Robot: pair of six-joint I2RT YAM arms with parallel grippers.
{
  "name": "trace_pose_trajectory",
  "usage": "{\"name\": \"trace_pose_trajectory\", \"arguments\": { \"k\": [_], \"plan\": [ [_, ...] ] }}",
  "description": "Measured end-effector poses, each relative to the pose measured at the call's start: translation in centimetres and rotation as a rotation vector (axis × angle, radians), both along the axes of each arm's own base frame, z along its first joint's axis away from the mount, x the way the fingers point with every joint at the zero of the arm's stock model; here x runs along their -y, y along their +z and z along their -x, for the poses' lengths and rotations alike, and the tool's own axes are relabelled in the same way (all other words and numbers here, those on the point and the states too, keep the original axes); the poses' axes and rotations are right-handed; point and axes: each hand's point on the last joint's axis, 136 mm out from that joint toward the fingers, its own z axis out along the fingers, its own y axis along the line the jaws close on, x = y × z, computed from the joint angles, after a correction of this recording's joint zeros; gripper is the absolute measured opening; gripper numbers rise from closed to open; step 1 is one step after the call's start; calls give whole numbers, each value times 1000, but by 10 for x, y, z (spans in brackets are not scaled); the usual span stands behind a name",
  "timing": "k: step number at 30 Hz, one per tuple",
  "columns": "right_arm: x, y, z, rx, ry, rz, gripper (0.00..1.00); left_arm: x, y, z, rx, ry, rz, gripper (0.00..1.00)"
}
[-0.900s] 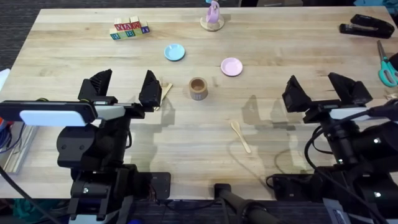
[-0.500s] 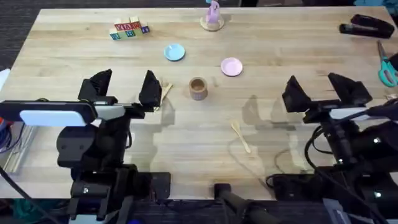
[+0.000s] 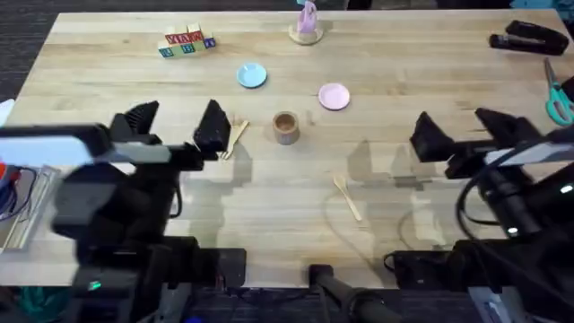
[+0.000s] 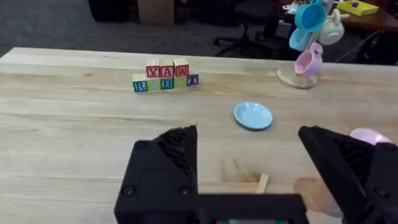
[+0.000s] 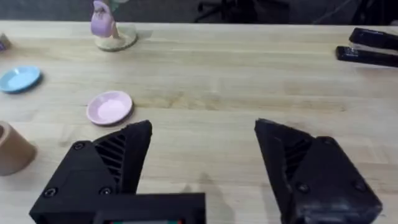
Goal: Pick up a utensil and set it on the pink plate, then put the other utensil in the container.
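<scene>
Left pincer (image 3: 170, 127) hung released above the surface (image 3: 404, 90), jaws spread wide, nothing between them. Fork (image 3: 235, 136) lay flat just beside its right finger, tines end partly tucked under that finger in the overhead view; in the left wrist view only a short stub of the fork (image 4: 262, 182) poked out past the pincer body. Container (image 3: 286, 127) stood upright a bit further out on the same side, pink plate (image 3: 334, 96) beyond that and further forward, well apart from the fork.

Right pincer (image 3: 468, 135) also released and empty, jaws wide. Spoon (image 3: 347, 196) lay nearer the bases and toward the middle from it, off to its left, untouched on the surface. From the right wrist view, pink plate (image 5: 109, 106) sat ahead and left of the pincer, container (image 5: 12, 148) at the far left edge.

Judged as step one, barely started: approach to the fork, no grasp yet. Next move likely needed: shift left pincer sideways over the fork handle, align jaws across it, drop to the surface, clench. Thin flat handle, so a low grip needed or slip risk.
</scene>
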Motion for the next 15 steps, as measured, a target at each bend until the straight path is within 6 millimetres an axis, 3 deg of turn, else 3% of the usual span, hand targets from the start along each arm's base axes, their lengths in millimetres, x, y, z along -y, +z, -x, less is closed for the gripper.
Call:
{"name": "trace_pose_trajectory", "arguments": {
  "k": [8,15],
  "plan": [
    [0,53,-6,-176,-2,1,995,3,54,-6,-150,-4,61,991],
    [-1,90,-26,-397,5,-2,996,6,81,-20,-381,-13,75,991]
  ]
}}
